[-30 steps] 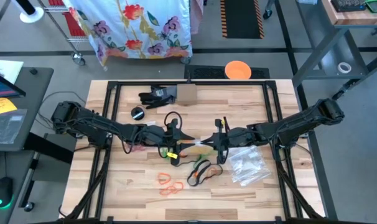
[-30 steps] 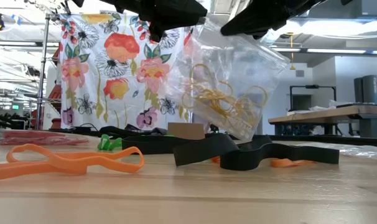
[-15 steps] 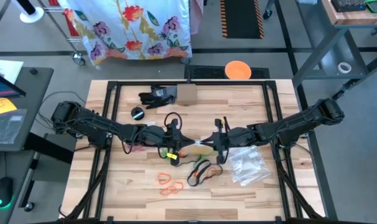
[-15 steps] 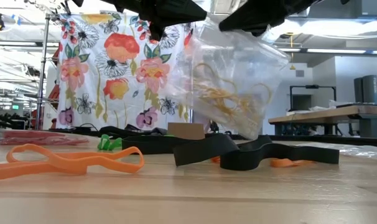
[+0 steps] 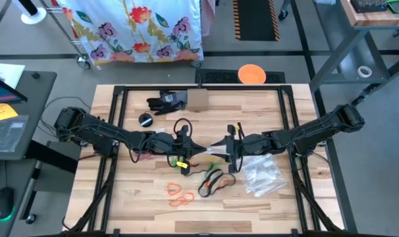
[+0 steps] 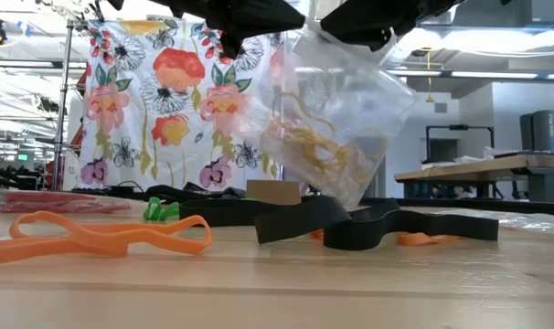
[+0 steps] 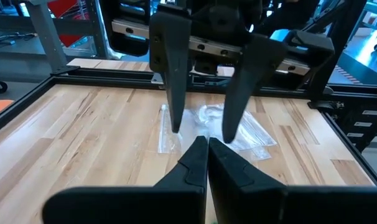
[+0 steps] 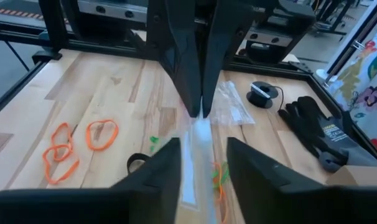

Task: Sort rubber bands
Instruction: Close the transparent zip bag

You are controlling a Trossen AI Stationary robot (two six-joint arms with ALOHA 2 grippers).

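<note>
- Yellow rubber bands (image 6: pixel 324 146) sit bunched inside the clear zip bag (image 6: pixel 336 114) hanging above the table's middle; I read that colour as sorted.
- Not yet sorted, as I judge it: orange rubber bands (image 5: pixel 178 195) lie loose near the front edge of the table (image 5: pixel 272 112), a dark band loop (image 5: pixel 212 181) is just beside them, and a bit of green (image 8: pixel 153 140) rests on the wood in the right wrist view.
- In the low view the orange loop (image 6: pixel 99 235) lies off to the left and the flat black bands (image 6: pixel 368 224) lie on the boards directly under the hanging bag, apart from it.
- So I'd call this partway: one colour bagged, several colours still out.
- My left gripper (image 5: pixel 191 151) has its fingers pressed together; in the right wrist view they pinch the bag's top edge.
- My right gripper (image 5: pixel 227 151) faces it across the bag; its own fingers (image 8: pixel 156 171) stand apart with the bag's strip running between them, so I judge it is not clamping.
- From the left wrist view the right gripper's two fingers also hang spread, either side of the bag edge.
- That puts the bag's weight on the left gripper alone, as far as I can judge.
- Spare clear bags (image 5: pixel 262 176) lie flat on the right of the table, near the right arm, well apart from the loose bands.
- Far side: a black glove (image 5: pixel 165 101) and a cardboard piece (image 5: pixel 197 99), clear of the work.
</note>
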